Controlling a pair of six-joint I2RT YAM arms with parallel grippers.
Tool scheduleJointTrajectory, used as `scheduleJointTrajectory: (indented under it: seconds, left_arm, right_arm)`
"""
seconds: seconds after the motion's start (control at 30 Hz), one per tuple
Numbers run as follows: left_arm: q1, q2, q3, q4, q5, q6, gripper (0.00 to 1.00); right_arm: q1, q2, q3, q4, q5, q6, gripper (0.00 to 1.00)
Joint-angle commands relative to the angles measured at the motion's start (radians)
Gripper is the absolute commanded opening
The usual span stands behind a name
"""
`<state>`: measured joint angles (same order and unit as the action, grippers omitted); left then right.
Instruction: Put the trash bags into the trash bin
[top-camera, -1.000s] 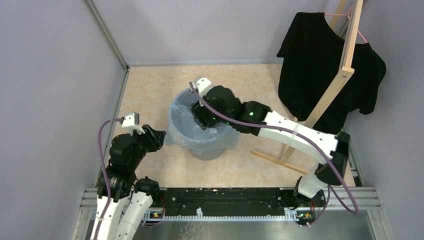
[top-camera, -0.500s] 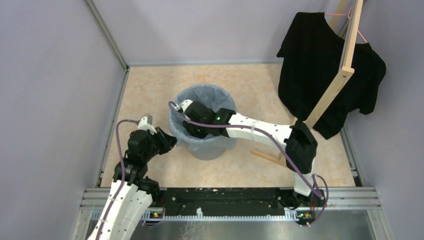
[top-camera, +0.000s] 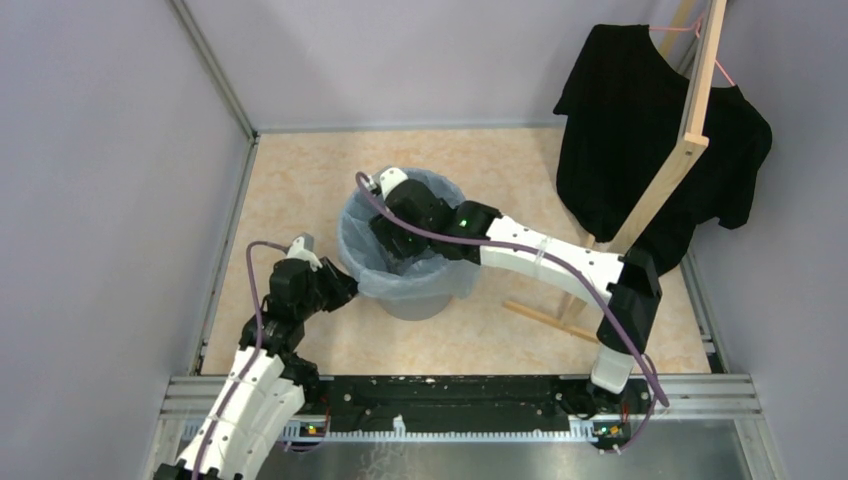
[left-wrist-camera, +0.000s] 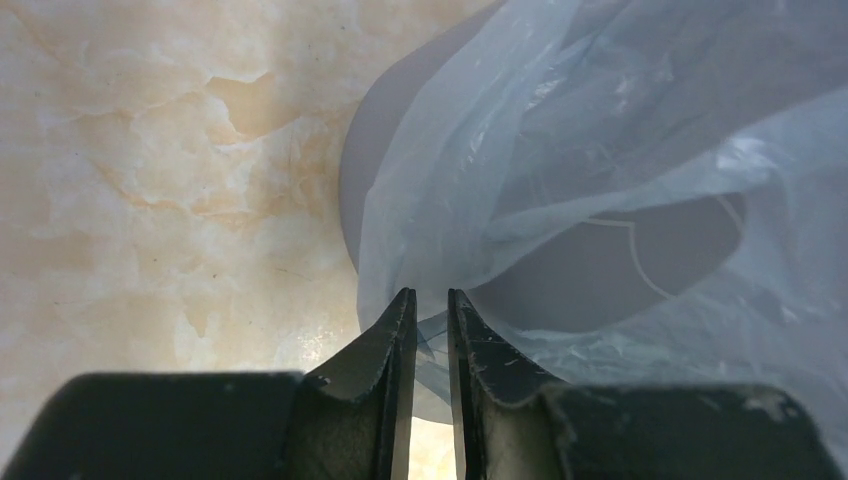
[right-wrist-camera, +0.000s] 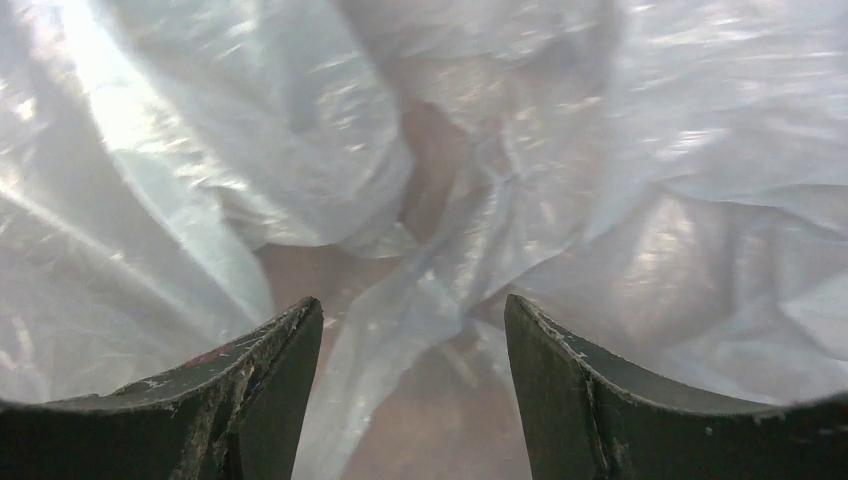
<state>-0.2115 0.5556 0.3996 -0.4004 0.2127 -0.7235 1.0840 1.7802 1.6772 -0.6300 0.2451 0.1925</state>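
Observation:
The grey round trash bin (top-camera: 425, 300) stands mid-floor, lined with a pale blue translucent trash bag (top-camera: 440, 190) whose edge drapes over the rim. My left gripper (top-camera: 345, 293) is at the bin's near-left side, shut on the bag's hanging edge (left-wrist-camera: 400, 250), with film pinched between the jaws (left-wrist-camera: 431, 340). The bin wall (left-wrist-camera: 600, 270) shows through the film. My right gripper (top-camera: 385, 240) reaches down inside the bin, open, with crumpled bag film (right-wrist-camera: 430, 200) between and below its fingers (right-wrist-camera: 270, 350).
A black T-shirt (top-camera: 640, 140) hangs on a wooden rack (top-camera: 690, 130) at the right, its foot (top-camera: 550, 320) lying near the bin. Grey walls enclose the marbled floor (top-camera: 300, 190); a metal rail (top-camera: 460, 390) runs along the near edge.
My right gripper went deeper into the bin, over about the same spot. My left arm moved right toward the bin and its gripper shut on the bag edge.

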Motion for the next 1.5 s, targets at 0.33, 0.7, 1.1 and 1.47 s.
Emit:
scheduleJointTrajectory:
  seconds: [0.33,0.7,1.1,1.47]
  left_arm:
    - [-0.003,0.141,-0.074,0.166,-0.072,-0.031,0.23]
    - [-0.003,0.187,-0.099,0.219,-0.084,-0.027,0.22]
    - [-0.003,0.151,-0.100,0.199,-0.108,-0.002,0.23]
    - [-0.003,0.090,-0.058,0.129,-0.122,-0.018,0.31]
  right_arm:
    - [-0.062,0.102,-0.033,0.089,-0.036,0.015,0.49]
    - [-0.062,0.223,-0.113,0.283,-0.083,0.045,0.48]
    - [-0.062,0.319,-0.079,0.322,-0.106,0.062,0.49]
    - [-0.062,0.110,0.075,0.076,-0.061,0.057,0.68]
